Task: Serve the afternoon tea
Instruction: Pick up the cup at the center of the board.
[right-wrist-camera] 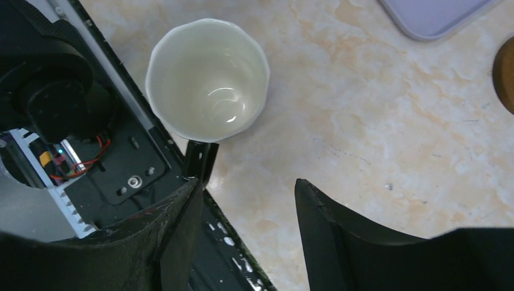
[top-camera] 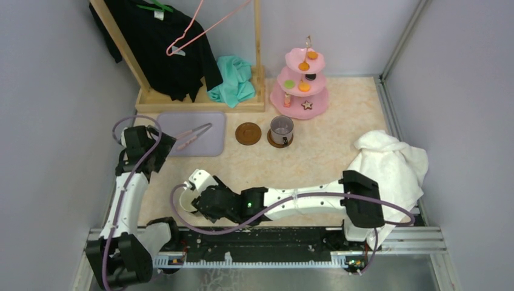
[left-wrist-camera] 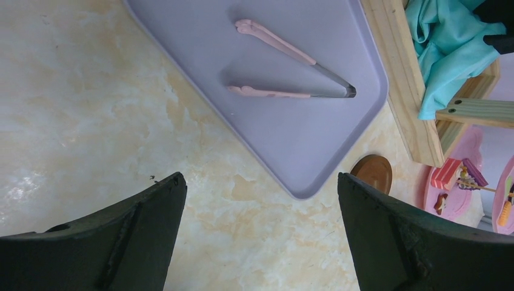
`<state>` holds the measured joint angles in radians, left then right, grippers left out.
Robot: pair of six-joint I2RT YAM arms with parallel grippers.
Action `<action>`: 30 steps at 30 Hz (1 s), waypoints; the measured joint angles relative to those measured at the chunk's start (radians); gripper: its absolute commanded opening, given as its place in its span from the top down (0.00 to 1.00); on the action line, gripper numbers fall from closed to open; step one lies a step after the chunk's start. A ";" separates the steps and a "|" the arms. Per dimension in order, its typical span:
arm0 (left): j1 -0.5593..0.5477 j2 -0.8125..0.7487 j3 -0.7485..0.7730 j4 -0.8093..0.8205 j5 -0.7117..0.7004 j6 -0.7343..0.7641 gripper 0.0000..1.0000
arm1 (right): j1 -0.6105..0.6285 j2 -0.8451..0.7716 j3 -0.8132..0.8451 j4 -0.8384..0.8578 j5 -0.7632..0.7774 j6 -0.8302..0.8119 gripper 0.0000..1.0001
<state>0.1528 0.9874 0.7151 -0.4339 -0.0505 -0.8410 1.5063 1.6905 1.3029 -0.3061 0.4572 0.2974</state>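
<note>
Right gripper (right-wrist-camera: pixel 245 188) part open, empty, cream mug (right-wrist-camera: pixel 208 79) just beyond it at lower centre-left; left gripper (left-wrist-camera: pixel 260 182) wide, empty, beside tray (left-wrist-camera: pixel 291 133); grey mug (top-camera: pixel 282 128) on coaster (top-camera: pixel 271 141) below pink stand (top-camera: pixel 320 98), upper centre

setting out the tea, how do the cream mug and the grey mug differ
The cream mug is opaque; the grey mug is see-through. The cream mug stands straight on the table at the near edge; the grey mug stands farther back on a coaster. Both are upright.

Cream mug (right-wrist-camera: pixel 208 79) looks glossy ceramic, lilac tray (left-wrist-camera: pixel 291 133) matt plastic, rack frame (left-wrist-camera: pixel 407 91) bare wood.
</note>
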 measured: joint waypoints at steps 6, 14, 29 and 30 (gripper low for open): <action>0.037 -0.019 0.000 -0.023 0.025 0.013 0.01 | 0.040 0.089 0.081 -0.003 0.000 0.043 0.43; 0.108 -0.052 -0.003 -0.046 0.068 0.051 0.01 | 0.055 0.154 0.114 -0.007 0.001 0.097 0.45; 0.187 -0.058 -0.047 -0.061 0.120 0.068 0.01 | 0.050 0.267 0.153 -0.019 0.009 0.116 0.47; 0.188 -0.058 -0.048 -0.061 0.122 0.068 0.01 | 0.047 0.272 0.153 -0.020 0.007 0.115 0.47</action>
<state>0.3405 0.9291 0.6666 -0.4950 0.0711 -0.7734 1.5536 1.9625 1.4563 -0.3260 0.4641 0.4126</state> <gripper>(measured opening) 0.990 0.535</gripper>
